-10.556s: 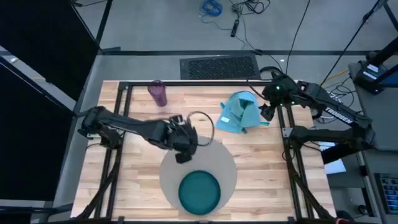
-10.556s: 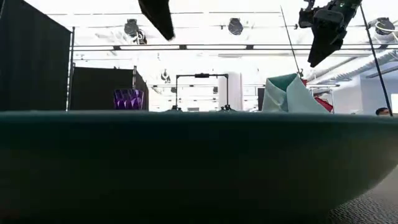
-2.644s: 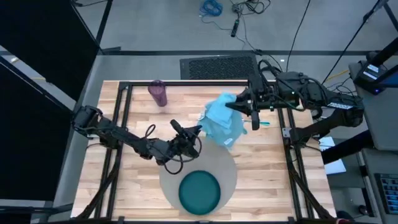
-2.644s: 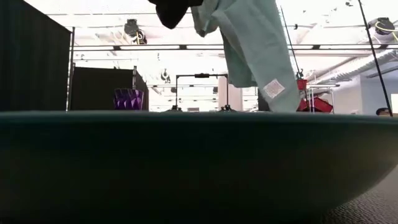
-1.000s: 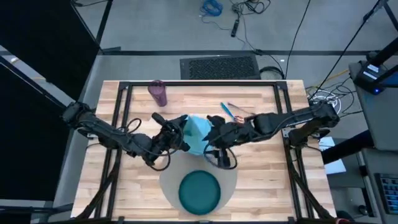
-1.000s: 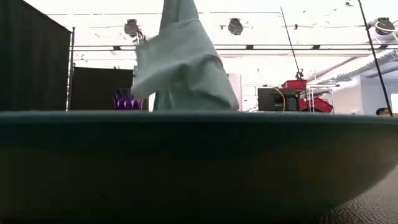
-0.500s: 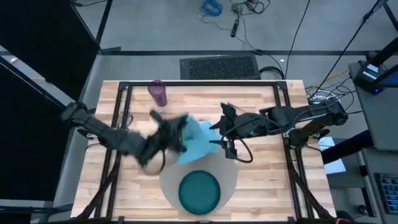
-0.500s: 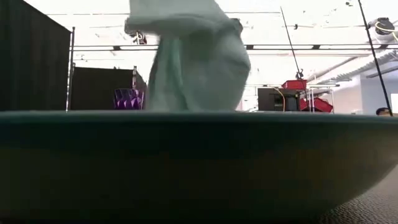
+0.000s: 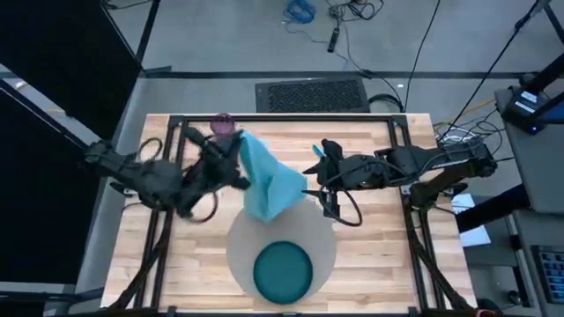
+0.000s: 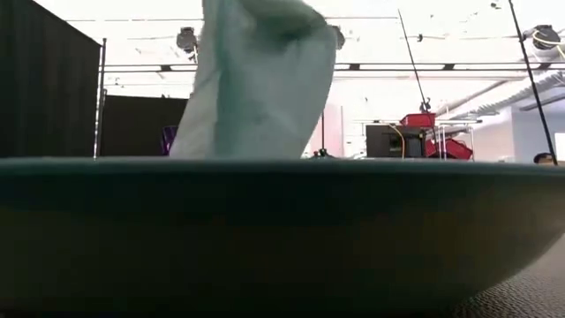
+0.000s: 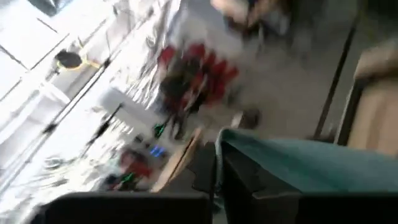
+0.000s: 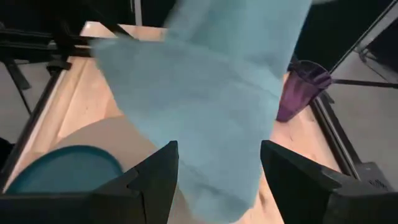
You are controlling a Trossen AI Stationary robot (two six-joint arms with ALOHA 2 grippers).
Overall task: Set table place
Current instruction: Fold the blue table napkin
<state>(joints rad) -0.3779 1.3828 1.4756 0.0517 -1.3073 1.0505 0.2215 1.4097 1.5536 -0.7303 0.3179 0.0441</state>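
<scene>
High, low and both wrist views of the tabletop (image 9: 370, 229), ordered from the left side to the right. The left gripper (image 9: 236, 163) hangs above the far left part of the tabletop, its jaws pinched on the upper corner of the light-blue napkin (image 9: 269, 185). The purple cup (image 9: 222, 126) stands just beyond those jaws, near the far edge. From the left jaws the napkin drapes down and toward the middle, its lower end over the far rim of the round mat (image 9: 324, 239). In the low view the napkin (image 10: 256, 84) hangs behind the near rim of the teal plate (image 10: 282, 230), which fills the foreground. The plate (image 9: 283, 270) lies on the near half of the mat, nearer than both sets of jaws. The right gripper (image 9: 317, 180) hovers just beside the napkin's lower edge; its jaws stand wide apart and hold nothing, with the napkin (image 12: 211, 106) directly ahead of them and the cup (image 12: 301, 87) beyond.
</scene>
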